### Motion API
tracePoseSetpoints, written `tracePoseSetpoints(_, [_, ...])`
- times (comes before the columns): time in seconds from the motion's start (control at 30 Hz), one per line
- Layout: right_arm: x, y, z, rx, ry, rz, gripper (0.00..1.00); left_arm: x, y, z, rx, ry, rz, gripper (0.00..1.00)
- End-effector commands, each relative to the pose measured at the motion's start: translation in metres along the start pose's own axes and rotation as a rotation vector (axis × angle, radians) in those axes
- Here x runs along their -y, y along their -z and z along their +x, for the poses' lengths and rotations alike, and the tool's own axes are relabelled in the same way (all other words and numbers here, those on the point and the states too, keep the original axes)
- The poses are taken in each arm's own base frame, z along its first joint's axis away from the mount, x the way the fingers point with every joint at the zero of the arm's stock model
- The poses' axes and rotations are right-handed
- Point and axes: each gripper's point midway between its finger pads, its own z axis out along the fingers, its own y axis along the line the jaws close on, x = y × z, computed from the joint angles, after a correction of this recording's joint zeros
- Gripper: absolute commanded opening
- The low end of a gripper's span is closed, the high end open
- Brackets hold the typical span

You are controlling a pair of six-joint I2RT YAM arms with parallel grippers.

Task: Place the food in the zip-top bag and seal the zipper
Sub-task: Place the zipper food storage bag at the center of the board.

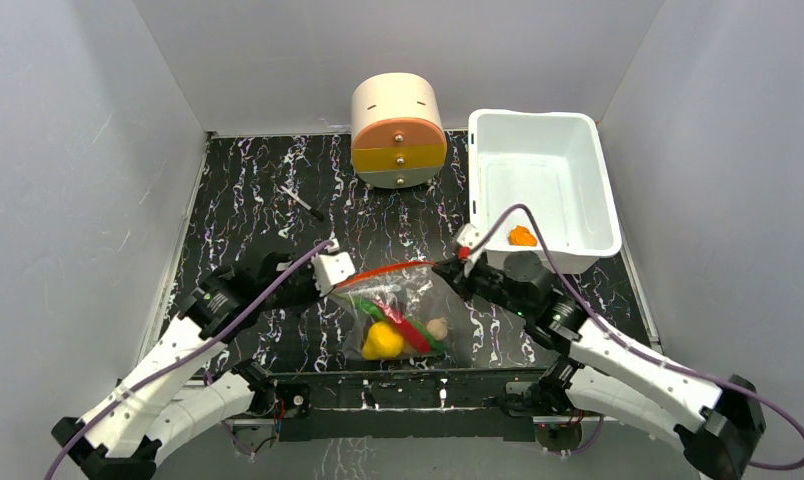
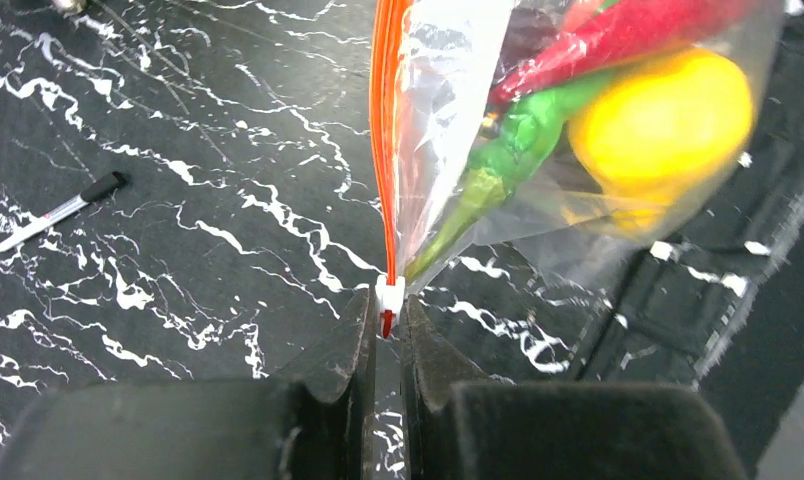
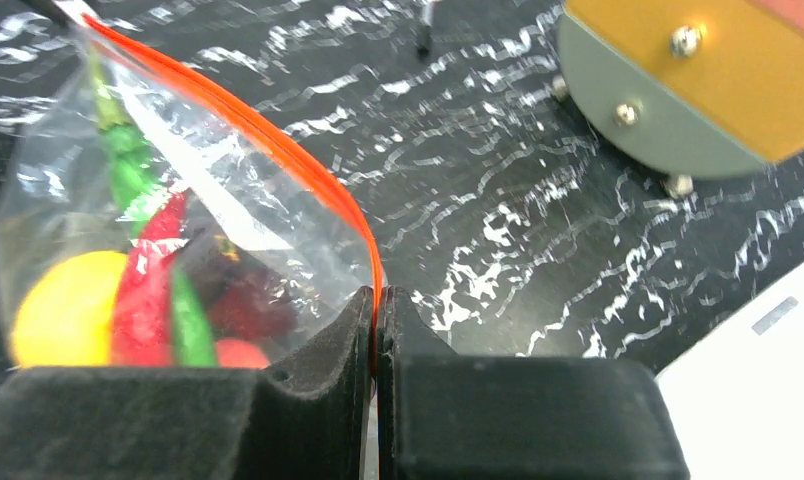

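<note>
The clear zip-top bag (image 1: pixel 403 315) lies between my two grippers, its orange-red zipper (image 1: pixel 388 272) stretched taut from one to the other. Inside are a yellow lemon (image 1: pixel 381 342), a red chili (image 1: pixel 406 326), a green chili (image 2: pixel 493 175), a beige bulb (image 1: pixel 437 327) and a dark maroon piece (image 3: pixel 243 300). My left gripper (image 2: pixel 388 312) is shut on the zipper's white slider (image 2: pixel 389 292) at the bag's left end. My right gripper (image 3: pixel 377 300) is shut on the zipper strip (image 3: pixel 278 140) at the right end. One orange fruit (image 1: pixel 522 236) lies in the white tub.
The white tub (image 1: pixel 578 150) stands at the back right, close behind my right arm. A round drawer unit (image 1: pixel 398 130) with orange, yellow and grey fronts stands at the back middle. A pen (image 1: pixel 303 200) lies on the black marbled table left of it.
</note>
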Motion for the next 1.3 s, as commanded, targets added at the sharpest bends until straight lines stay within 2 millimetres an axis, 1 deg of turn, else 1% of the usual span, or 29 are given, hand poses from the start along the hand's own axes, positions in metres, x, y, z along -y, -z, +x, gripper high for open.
tracePoseSetpoints(0.0, [0.042,-0.029,-0.028,0.062,0.027,0.178,0.0,-0.036,-0.018,-0.022,0.056,0.091,-0.148,0.0])
tracePoseSetpoints(0.13, [0.057,-0.052,-0.031,0.036,0.015,0.204,0.0,-0.058,-0.034,-0.026,0.035,0.128,-0.226,0.0])
tracePoseSetpoints(0.23, [0.073,-0.062,-0.034,0.044,-0.01,0.241,0.01,-0.065,-0.045,-0.029,0.023,0.144,-0.233,0.0])
tracePoseSetpoints(0.27, [0.078,-0.064,-0.034,0.046,-0.02,0.255,0.05,-0.07,-0.047,-0.029,0.016,0.157,-0.254,0.0])
tracePoseSetpoints(0.3, [0.082,-0.066,-0.033,0.05,-0.027,0.269,0.11,-0.076,-0.049,-0.027,0.007,0.17,-0.281,0.02])
tracePoseSetpoints(0.33, [0.085,-0.067,-0.034,0.056,-0.031,0.281,0.18,-0.081,-0.051,-0.027,0.001,0.171,-0.305,0.06])
tracePoseSetpoints(0.37, [0.088,-0.069,-0.033,0.055,-0.033,0.288,0.23,-0.086,-0.052,-0.026,-0.001,0.171,-0.328,0.13])
tracePoseSetpoints(0.47, [0.091,-0.069,-0.039,0.055,-0.033,0.301,0.39,-0.098,-0.048,-0.035,0.041,0.186,-0.391,0.38])
tracePoseSetpoints(0.53, [0.092,-0.066,-0.044,0.056,-0.041,0.309,0.47,-0.104,-0.044,-0.045,0.077,0.195,-0.414,0.46])
tracePoseSetpoints(0.6, [0.096,-0.06,-0.045,0.065,-0.057,0.34,0.52,-0.109,-0.038,-0.053,0.103,0.213,-0.438,0.51])
tracePoseSetpoints(0.63, [0.099,-0.056,-0.047,0.068,-0.067,0.364,0.54,-0.11,-0.035,-0.058,0.116,0.219,-0.441,0.56])
tracePoseSetpoints(0.7, [0.105,-0.046,-0.052,0.076,-0.115,0.423,0.58,-0.108,-0.03,-0.069,0.146,0.238,-0.415,0.68])
tracePoseSetpoints(0.77, [0.112,-0.034,-0.056,0.079,-0.171,0.484,0.64,-0.106,-0.024,-0.081,0.186,0.263,-0.396,0.78])
tracePoseSetpoints(0.83, [0.113,-0.022,-0.063,0.081,-0.219,0.513,0.76,-0.104,-0.018,-0.088,0.215,0.303,-0.389,0.97])
tracePoseSetpoints(0.87, [0.113,-0.017,-0.068,0.088,-0.244,0.518,0.86,-0.103,-0.016,-0.09,0.221,0.341,-0.389,0.98])
tracePoseSetpoints(0.9, [0.112,-0.012,-0.072,0.094,-0.264,0.519,0.97,-0.104,-0.012,-0.091,0.225,0.374,-0.396,0.99])
tracePoseSetpoints(1.0, [0.103,0.002,-0.086,0.116,-0.334,0.498,0.98,-0.11,-0.001,-0.094,0.237,0.517,-0.449,0.98])
tracePoseSetpoints(1.07, [0.097,0.01,-0.089,0.107,-0.394,0.484,0.98,-0.116,0.01,-0.095,0.246,0.622,-0.499,0.98])
tracePoseSetpoints(1.17, [0.095,0.023,-0.083,0.082,-0.498,0.523,0.98,-0.122,0.024,-0.093,0.255,0.768,-0.571,0.98])
tracePoseSetpoints(1.27, [0.096,0.035,-0.075,0.068,-0.63,0.593,0.98,-0.123,0.032,-0.089,0.276,0.873,-0.612,0.98])
